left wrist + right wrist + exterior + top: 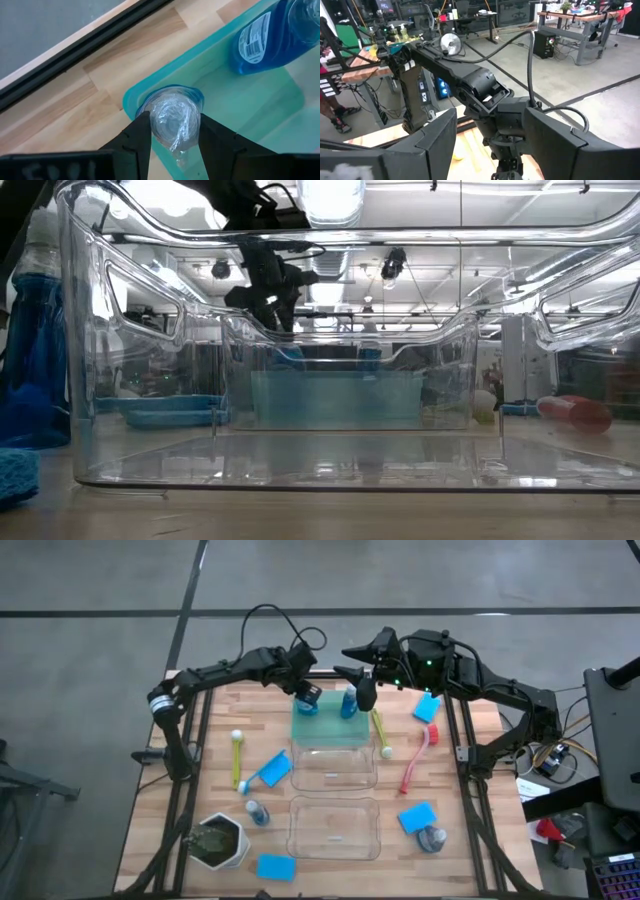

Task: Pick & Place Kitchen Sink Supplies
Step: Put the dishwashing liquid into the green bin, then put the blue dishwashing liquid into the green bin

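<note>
A green tray (330,728) lies at the table's far middle. My left gripper (307,698) is above its far left corner, shut on a small bottle of blue liquid (172,122) that stands in that corner. A second bottle (348,704) stands in the tray beside it and also shows in the left wrist view (270,40). My right gripper (365,690) hovers open and empty over the tray's far edge, next to the second bottle. In the right wrist view its fingers (437,145) are spread wide and it (490,147) faces the left arm. My left gripper pinches the bottle's plastic-wrapped cap (172,120) between its two fingers (140,137), one on each side. The fingers come from above, pointing down. The bottle stands upright, its base in the green tray's corner (132,97).
Two clear bins (335,768) (335,828) lie nearer than the tray. Blue sponges (272,770) (427,708) (416,817) (276,867), yellow-green brushes (237,755) (380,732), a pink-red brush (415,765), two bottles (257,812) (432,838) and a white pot (220,840) lie around them.
</note>
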